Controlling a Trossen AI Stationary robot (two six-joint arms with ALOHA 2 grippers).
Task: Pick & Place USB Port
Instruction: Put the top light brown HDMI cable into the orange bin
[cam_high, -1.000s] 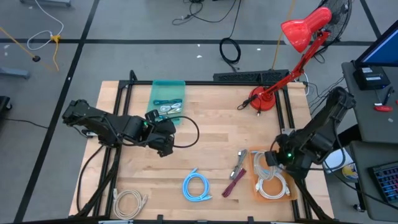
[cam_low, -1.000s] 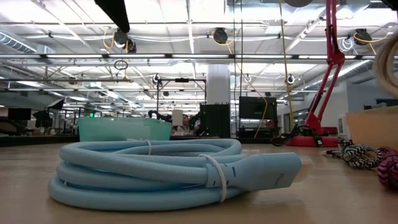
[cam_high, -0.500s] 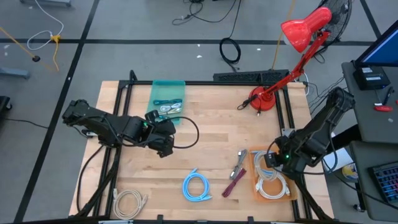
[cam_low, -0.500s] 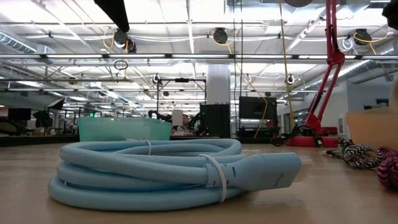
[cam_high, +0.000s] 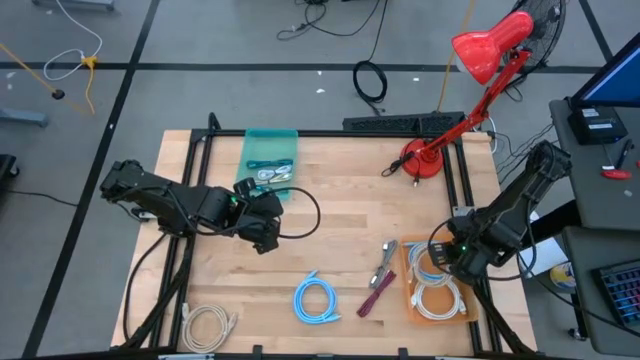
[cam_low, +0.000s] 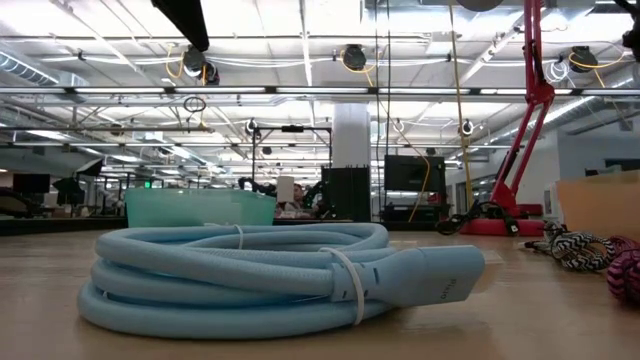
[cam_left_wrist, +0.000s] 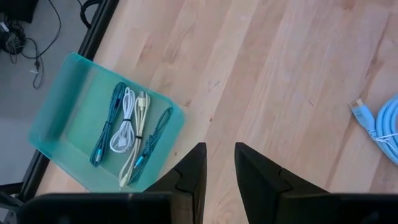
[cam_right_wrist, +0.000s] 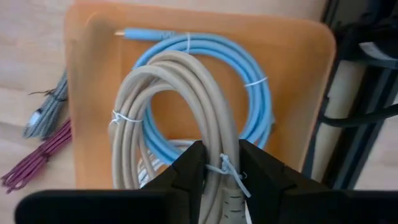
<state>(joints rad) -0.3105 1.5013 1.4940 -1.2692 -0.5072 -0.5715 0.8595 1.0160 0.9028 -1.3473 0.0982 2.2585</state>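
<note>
High view is showing the right gripper (cam_high: 444, 258) carrying a beige cable (cam_right_wrist: 186, 124), apparently pinched in its fingers, down over the orange tray (cam_right_wrist: 186, 28), nearing the drop, while the left gripper (cam_left_wrist: 219, 163), fingers slightly parted, is waiting beside the teal tray (cam_left_wrist: 74, 99).

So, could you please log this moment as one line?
right hand: shut on coiled beige cable, over orange plastic tray | left hand: idle, near teal plastic tray

On the wooden tabletop (cam_high: 340, 200), the teal plastic tray (cam_high: 271, 160) sits at the far edge, left of the red desk lamp (cam_high: 478, 75). The orange tray (cam_high: 407, 300) lies near right, holding a white coiled cable (cam_right_wrist: 186, 124) and a light-blue coiled cable (cam_right_wrist: 249, 81); another light-blue coil (cam_high: 316, 299) lies to its left
</note>
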